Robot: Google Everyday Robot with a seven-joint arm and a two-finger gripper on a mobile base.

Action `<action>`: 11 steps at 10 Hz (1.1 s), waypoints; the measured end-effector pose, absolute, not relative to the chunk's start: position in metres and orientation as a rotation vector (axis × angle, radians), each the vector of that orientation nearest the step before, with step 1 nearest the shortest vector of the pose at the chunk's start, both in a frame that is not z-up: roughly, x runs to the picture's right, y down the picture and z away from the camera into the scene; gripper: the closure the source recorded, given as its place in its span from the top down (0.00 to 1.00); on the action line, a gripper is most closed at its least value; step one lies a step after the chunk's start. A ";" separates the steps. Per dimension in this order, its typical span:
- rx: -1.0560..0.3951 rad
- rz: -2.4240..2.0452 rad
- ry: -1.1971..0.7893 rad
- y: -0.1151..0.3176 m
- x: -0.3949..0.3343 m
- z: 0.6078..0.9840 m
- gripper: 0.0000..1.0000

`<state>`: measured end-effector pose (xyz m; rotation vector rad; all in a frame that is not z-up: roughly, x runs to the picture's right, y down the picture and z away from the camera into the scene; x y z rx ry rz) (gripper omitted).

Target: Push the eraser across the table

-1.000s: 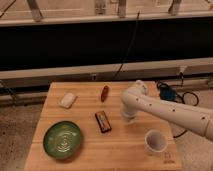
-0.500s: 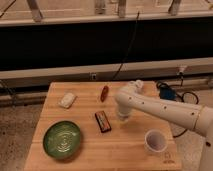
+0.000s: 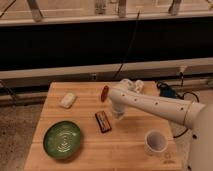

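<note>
Compared with one second ago, the white arm (image 3: 150, 104) has come closer to the eraser (image 3: 103, 121). The pincer (image 3: 118, 114) now stands just beside it, on the side away from the green bowl (image 3: 62, 139). The eraser lies at the same place as before, near the middle of the counter (image 3: 127, 155). The pincer is narrow, with its fingers closed together. A small dark logo (image 3: 167, 161) at one corner cannot be read. I count one eraser, one green bowl, one white cup (image 3: 155, 142), one cream lump (image 3: 67, 100) and one dark-red pepper-like thing (image 3: 104, 93).
</note>
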<state>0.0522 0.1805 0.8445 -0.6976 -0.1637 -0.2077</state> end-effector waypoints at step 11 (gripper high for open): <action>-0.702 -0.338 -0.205 0.173 -0.013 0.860 0.00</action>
